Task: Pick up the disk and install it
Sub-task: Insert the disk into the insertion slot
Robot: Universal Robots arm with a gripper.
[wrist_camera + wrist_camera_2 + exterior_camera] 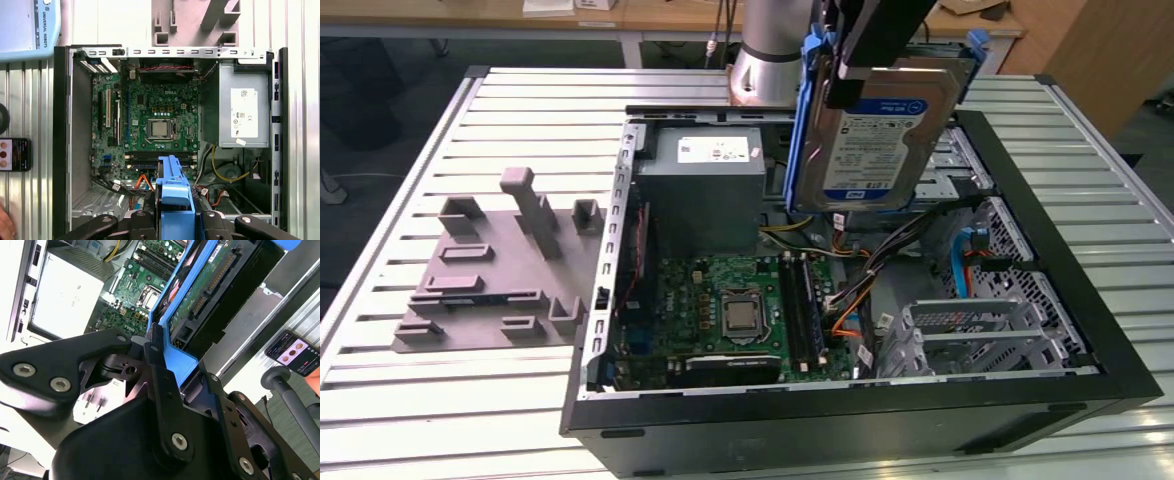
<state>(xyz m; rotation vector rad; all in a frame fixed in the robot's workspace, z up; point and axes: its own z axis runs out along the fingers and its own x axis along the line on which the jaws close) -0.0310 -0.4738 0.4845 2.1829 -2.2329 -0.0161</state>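
Gripping the disk (881,140), the gripper (172,360) hangs above the open case (854,425) holding a motherboard (720,285).

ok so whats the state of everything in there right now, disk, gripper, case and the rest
silver metal hard disk in its blue plastic carrier frame: clamped by the frame, hanging on edge above the case, not installed
black gripper: shut on the disk
black tower computer case: lying on its side, side open
grey metal power supply box: mounted inside the case
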